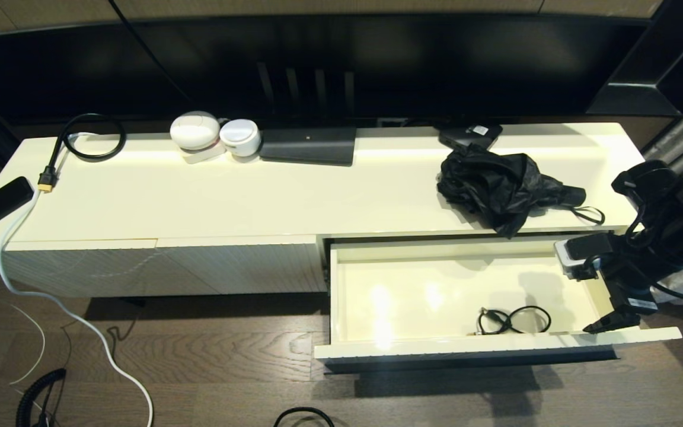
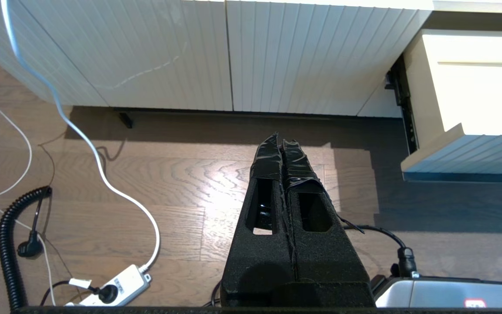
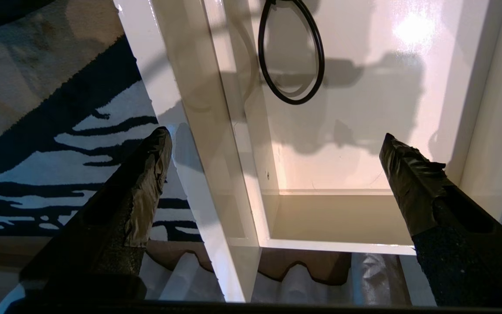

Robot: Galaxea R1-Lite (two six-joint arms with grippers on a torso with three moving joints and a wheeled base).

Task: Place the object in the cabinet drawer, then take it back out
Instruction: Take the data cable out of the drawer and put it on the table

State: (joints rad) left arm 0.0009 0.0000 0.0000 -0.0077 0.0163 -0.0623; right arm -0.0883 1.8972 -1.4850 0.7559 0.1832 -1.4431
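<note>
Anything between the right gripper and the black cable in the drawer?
Only bare drawer floor separates right gripper from black cable, per the head view.

cable [image 1: 513, 321] in cabinet drawer [image 1: 412, 347], umbrella [image 1: 504, 185] on cabinet top behind

A home living room. A low cream media cabinet [image 1: 199, 201] stands on wood flooring [image 1: 211, 362] beneath a television [image 1: 329, 65]. A patterned rug [image 3: 59, 144] lies below the right pincer [image 3: 273, 152].

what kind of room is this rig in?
Probably a home living room: a long cream media cabinet under a big dark screen, wood-plank floor, and a patterned rug beside the open cabinet drawer.
</note>
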